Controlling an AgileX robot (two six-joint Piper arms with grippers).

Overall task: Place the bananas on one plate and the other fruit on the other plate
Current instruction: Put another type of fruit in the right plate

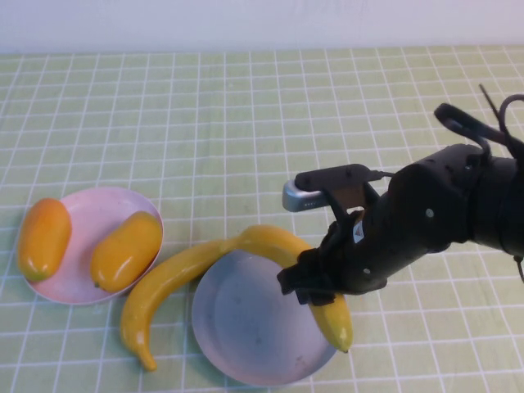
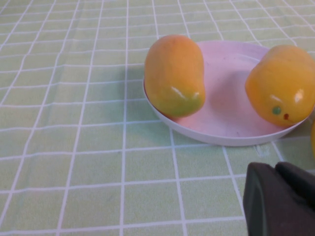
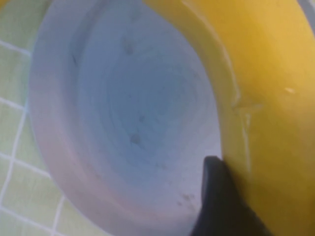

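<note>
Two mangoes [image 1: 42, 237] [image 1: 125, 250] lie on the pale pink plate [image 1: 90, 213] at the left. In the left wrist view both mangoes [image 2: 174, 73] [image 2: 283, 83] sit on that plate [image 2: 226, 98]. One banana [image 1: 164, 286] lies on the cloth along the left rim of the grey-blue plate [image 1: 246, 327]. My right gripper [image 1: 315, 282] is shut on the other banana [image 1: 274, 243], holding it over the plate's right side. In the right wrist view one finger [image 3: 216, 196] presses the banana [image 3: 266, 98] above the plate [image 3: 123, 123]. My left gripper [image 2: 280, 201] is shut and empty, near the pink plate.
A green checked cloth [image 1: 246, 123] covers the table. The two plates stand close together at the front. The loose banana's upper end touches the held banana near the grey-blue plate's far rim. The left arm does not show in the high view.
</note>
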